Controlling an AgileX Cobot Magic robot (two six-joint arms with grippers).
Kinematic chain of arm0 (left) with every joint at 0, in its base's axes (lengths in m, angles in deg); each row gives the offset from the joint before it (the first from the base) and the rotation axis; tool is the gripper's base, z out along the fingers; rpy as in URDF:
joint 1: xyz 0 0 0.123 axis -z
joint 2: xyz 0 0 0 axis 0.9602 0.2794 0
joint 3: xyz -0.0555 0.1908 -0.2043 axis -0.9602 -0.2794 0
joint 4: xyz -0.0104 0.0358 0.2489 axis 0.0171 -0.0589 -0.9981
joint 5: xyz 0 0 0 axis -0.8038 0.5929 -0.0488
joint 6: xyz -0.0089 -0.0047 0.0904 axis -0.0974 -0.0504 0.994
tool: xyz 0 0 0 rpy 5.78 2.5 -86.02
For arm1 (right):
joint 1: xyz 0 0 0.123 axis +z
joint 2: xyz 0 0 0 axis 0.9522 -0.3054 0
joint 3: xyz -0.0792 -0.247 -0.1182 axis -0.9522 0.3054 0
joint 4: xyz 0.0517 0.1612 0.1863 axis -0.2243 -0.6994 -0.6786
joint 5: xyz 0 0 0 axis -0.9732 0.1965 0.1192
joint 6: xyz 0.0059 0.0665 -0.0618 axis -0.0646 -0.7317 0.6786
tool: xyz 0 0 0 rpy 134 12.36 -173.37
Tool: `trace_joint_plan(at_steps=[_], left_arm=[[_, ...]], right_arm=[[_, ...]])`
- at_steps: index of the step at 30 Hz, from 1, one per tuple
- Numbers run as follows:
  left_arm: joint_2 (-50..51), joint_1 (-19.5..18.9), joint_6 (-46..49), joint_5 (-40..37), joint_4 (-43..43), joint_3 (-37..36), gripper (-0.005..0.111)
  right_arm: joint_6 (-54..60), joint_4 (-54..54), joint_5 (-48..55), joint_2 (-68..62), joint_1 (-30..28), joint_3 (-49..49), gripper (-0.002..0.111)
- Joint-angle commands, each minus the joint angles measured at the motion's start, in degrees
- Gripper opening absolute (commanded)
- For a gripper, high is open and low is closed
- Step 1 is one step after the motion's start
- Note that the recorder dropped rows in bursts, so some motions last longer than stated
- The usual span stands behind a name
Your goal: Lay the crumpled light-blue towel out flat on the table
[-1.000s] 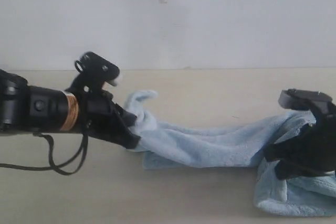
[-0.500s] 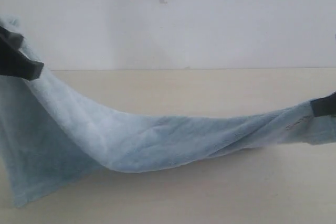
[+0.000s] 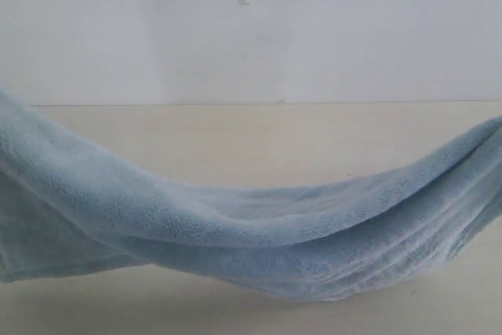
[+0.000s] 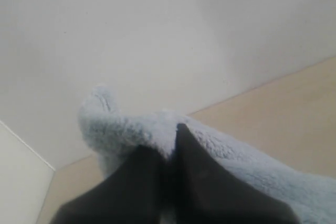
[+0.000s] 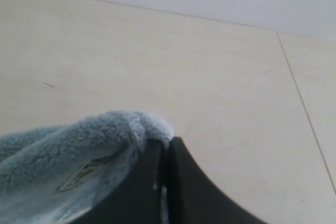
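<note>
The light-blue towel hangs in a long sagging band across the whole exterior view, high at both sides and lowest in the middle above the beige table. Both grippers are outside that view. In the left wrist view my left gripper is shut on a bunched end of the towel. In the right wrist view my right gripper is shut on another fluffy edge of the towel, held up over the table.
A white-grey wall rises behind the table's far edge. A thin seam runs across the surface in the right wrist view.
The towel was lying bunched on the table between both grippers. Both arms have lifted and drawn apart, leaving the exterior view, and the towel now hangs stretched and closer to the camera.
</note>
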Motion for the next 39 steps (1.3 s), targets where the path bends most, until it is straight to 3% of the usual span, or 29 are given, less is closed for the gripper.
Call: trace_joint_plan(at_steps=[1,9,18,23,28,32,39], left_arm=[[-0.25,-0.09,0.40,-0.70,-0.36,-2.43,0.004],[-4.21,-0.09,-4.66,-3.50,-4.94,-2.86,0.004],[-8.54,-0.09,-5.80,0.00,-5.51,-2.97,0.004],[-6.08,-0.09,-5.80,1.12,-6.92,-5.29,0.004],[0.67,-0.09,-6.28,1.22,-18.02,-10.39,0.004],[5.74,-0.09,-12.33,-0.88,-24.53,-10.93,0.004],[18.46,-0.09,-13.05,-2.94,-27.06,-10.04,0.004]], right_arm=[[-0.85,0.99,-0.97,-1.10,-0.05,-0.30,0.000],[-0.85,1.46,-3.21,7.57,-0.05,-0.30,0.000],[-0.85,3.61,-5.71,13.27,-0.05,-0.30,0.000],[-0.85,3.61,-8.06,4.33,-0.05,-0.30,0.000],[-1.47,3.61,-13.46,-12.27,-0.05,-0.30,0.000],[-1.99,3.61,-18.01,-23.20,-0.05,-0.30,0.000],[-1.77,3.61,-37.36,-38.78,-0.05,-2.02,0.000]])
